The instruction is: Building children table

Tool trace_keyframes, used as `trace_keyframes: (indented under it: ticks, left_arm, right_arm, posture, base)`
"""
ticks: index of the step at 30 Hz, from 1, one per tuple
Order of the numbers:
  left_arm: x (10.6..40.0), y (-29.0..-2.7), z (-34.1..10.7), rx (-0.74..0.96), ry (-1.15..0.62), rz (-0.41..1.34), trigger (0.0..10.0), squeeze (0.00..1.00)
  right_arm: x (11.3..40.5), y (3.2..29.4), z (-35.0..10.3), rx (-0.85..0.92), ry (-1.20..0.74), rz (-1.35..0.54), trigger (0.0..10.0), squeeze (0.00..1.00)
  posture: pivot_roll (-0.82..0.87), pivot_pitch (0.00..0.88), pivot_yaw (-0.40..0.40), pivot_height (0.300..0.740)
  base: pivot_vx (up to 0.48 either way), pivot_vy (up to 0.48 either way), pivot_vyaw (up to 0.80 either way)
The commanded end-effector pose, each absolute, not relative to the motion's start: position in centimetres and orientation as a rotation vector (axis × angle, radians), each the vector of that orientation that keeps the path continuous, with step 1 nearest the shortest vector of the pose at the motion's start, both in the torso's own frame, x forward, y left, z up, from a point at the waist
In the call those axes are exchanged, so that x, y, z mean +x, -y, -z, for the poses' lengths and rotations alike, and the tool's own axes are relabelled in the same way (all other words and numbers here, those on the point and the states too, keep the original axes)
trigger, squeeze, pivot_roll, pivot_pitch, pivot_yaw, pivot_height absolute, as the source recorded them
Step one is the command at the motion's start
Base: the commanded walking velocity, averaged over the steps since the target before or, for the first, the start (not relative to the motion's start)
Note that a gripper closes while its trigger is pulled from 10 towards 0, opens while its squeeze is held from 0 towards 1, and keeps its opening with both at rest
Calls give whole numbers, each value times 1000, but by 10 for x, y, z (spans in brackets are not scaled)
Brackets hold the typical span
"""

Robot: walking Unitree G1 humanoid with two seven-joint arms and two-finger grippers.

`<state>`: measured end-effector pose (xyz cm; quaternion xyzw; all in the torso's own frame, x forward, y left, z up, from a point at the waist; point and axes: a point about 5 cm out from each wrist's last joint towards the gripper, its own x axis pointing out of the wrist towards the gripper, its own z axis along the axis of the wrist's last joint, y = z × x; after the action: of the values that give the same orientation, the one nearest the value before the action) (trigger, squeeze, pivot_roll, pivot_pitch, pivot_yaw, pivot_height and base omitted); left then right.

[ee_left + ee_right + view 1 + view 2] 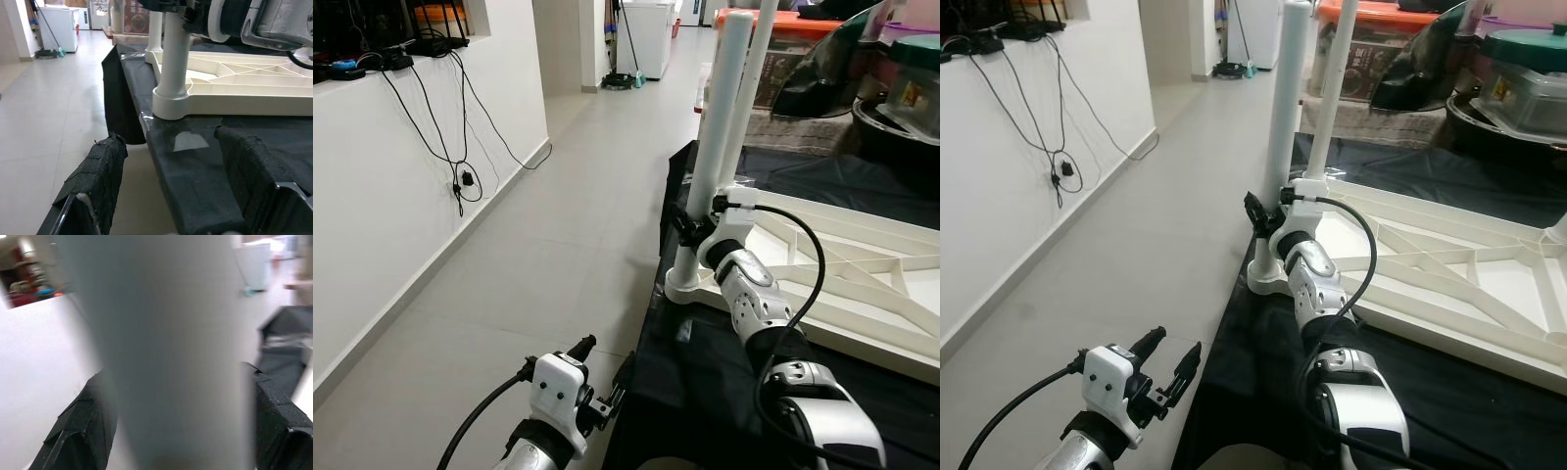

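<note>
The right claw (690, 223) is open around the near-left white table leg (717, 127), upright in its socket on the upside-down tabletop (862, 269) on the black counter (705, 392), and a sideways push may tilt it out, while the left claw (1167, 370) hangs open.

Head stereo pair looked forward and down from above, over both arms at the black-covered bench edge (705, 392), with the floor (558, 225) on the robot's left. Both eyes shared the upturned tabletop (1449, 284) and its near leg (715, 147); the right eye sat slightly offset, so the leg fell further left in its frame. Left wrist cam sat low off the bench edge, looking along its fingers (98, 181) at the leg socket (171, 100), near. Right wrist cam was pressed right up to the leg (166, 347), blurred. All four views shared that leg.
</note>
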<state>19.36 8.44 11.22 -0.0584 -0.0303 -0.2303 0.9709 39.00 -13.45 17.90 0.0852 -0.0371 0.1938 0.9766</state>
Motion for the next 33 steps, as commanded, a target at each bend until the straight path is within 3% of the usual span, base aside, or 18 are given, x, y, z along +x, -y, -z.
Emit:
trace_keyframes:
  ticks: [1, 6, 11, 12, 13, 17, 19, 21, 24, 25, 27, 29, 31, 33]
  left_arm:
    - [193, -84, -108, -130, 35, 470, 10000, 0]
    - [193, -84, -107, -128, 34, 470, 10000, 0]
    - [193, -84, -107, -127, 34, 471, 10000, 0]
    - [193, -84, -107, -127, 34, 471, 10000, 0]
    - [193, -84, -107, -127, 34, 471, 10000, 0]
    - [193, -84, -107, -128, 34, 472, 10000, 0]
    - [193, -83, -107, -127, 33, 472, 10000, 0]
    - [193, -83, -107, -127, 33, 472, 10000, 0]
    - [193, -83, -106, -127, 32, 473, 10000, 0]
    - [193, -83, -106, -127, 32, 473, 10000, 0]
    - [192, -83, -106, -126, 31, 475, 10000, 0]
    - [192, -83, -106, -126, 31, 475, 10000, 0]
    - [193, -83, -106, -126, 30, 476, 10000, 0]
    - [193, -83, -106, -126, 30, 477, 10000, 0]
  right_arm:
    - [389, 129, -181, 169, 87, -441, 10000, 0]
    - [371, 102, -167, 88, -6, -859, 10000, 0]
    - [367, 97, -164, 66, -26, -944, 10000, 0]
    - [367, 96, -163, 56, -21, -955, 9490, 0]
    - [368, 95, -162, 50, -24, -943, 0, 0]
    - [369, 94, -162, 28, -13, -924, 0, 0]
    - [378, 98, -155, -19, -39, -739, 0, 0]
    - [378, 98, -155, -19, -39, -739, 0, 0]
    - [389, 128, -147, -33, -100, -298, 0, 0]
    - [389, 128, -147, -33, -100, -298, 0, 0]
    - [389, 155, -147, -28, -101, 35, 0, 0]
    - [389, 155, -147, -28, -101, 35, 0, 0]
    - [381, 163, -144, 25, -106, 225, 0, 0]
    - [378, 164, -142, 43, -110, 276, 0, 0]
  posture:
    - [44, 0, -34, 740]
    - [44, 0, -34, 740]
    - [47, 0, -35, 740]
    - [47, 0, -35, 740]
    - [47, 0, -35, 740]
    - [50, 0, -35, 740]
    - [50, 0, -35, 740]
    - [50, 0, -35, 740]
    - [47, 0, -35, 740]
    - [47, 0, -35, 740]
    - [47, 0, -35, 740]
    - [47, 0, -35, 740]
    - [44, 0, -33, 740]
    - [44, 0, -33, 740]
  base:
    - [0, 0, 0]
    - [0, 0, 0]
    - [0, 0, 0]
    - [0, 0, 0]
    - [0, 0, 0]
    - [0, 0, 0]
    - [0, 0, 0]
    - [0, 0, 0]
    - [0, 0, 0]
    - [0, 0, 0]
    - [0, 0, 0]
    - [0, 0, 0]
    - [0, 0, 0]
    - [0, 0, 0]
